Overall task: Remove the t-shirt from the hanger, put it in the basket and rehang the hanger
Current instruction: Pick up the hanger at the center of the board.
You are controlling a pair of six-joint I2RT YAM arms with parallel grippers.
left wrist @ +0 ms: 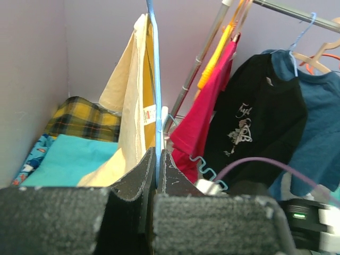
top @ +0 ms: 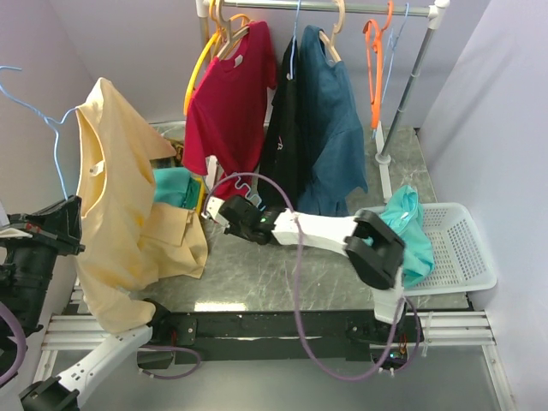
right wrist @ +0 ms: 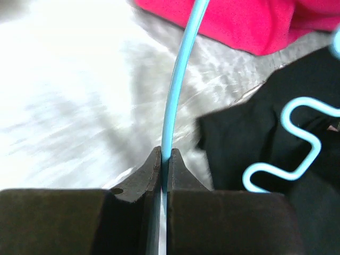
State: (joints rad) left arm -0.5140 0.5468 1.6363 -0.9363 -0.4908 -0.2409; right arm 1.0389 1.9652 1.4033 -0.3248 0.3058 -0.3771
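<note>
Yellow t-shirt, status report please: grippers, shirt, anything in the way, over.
Left gripper shut on blue hanger. Right gripper shut on blue hanger too. Yellow t-shirt draped on it, not yet off. Red t-shirt hangs close beside.

Red shirt (top: 227, 103), black shirt (top: 282, 141) and blue shirt (top: 338, 128) hang on the rail (top: 274, 6); a white basket (top: 462, 248) holds teal cloth (top: 409, 227).

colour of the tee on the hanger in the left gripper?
Pale yellow t-shirt, on a light blue hanger; shows best in top external.
</note>
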